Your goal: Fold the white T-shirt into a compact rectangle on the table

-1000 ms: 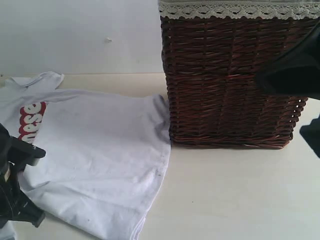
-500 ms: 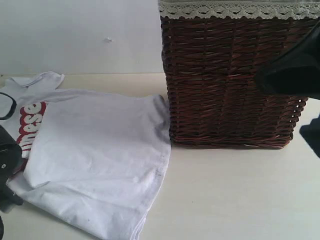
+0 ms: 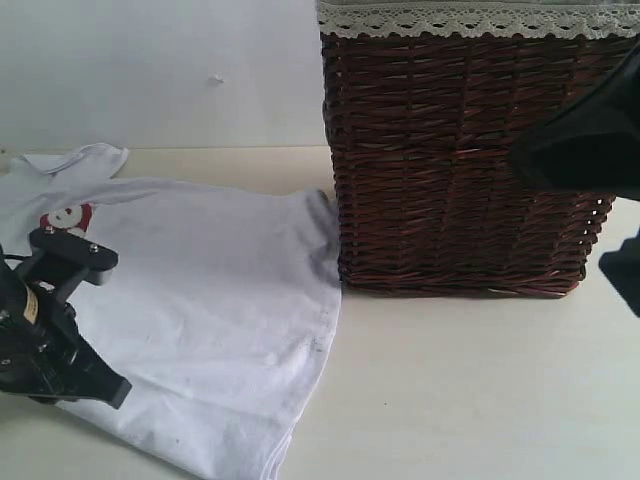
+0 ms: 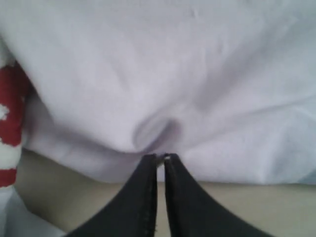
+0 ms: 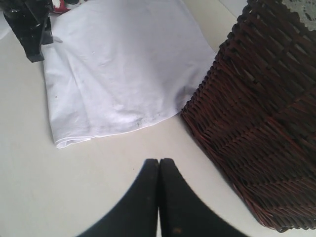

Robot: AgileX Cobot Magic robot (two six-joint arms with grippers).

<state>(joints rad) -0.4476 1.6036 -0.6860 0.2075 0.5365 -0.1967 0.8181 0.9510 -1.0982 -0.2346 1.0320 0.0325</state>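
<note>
Covering more red letters (image 3: 66, 217) than before, the white T-shirt (image 3: 210, 290) is being touched by the barely parted left tool (image 4: 160, 157); grip unclear.

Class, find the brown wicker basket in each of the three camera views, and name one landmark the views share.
Exterior view: the wicker basket fills the upper right, beside the white T-shirt.
Left wrist view: not in it; only shirt and table show.
Right wrist view: the basket stands by the shirt's hem.
Shared landmark: the white T-shirt, in all three.
</note>
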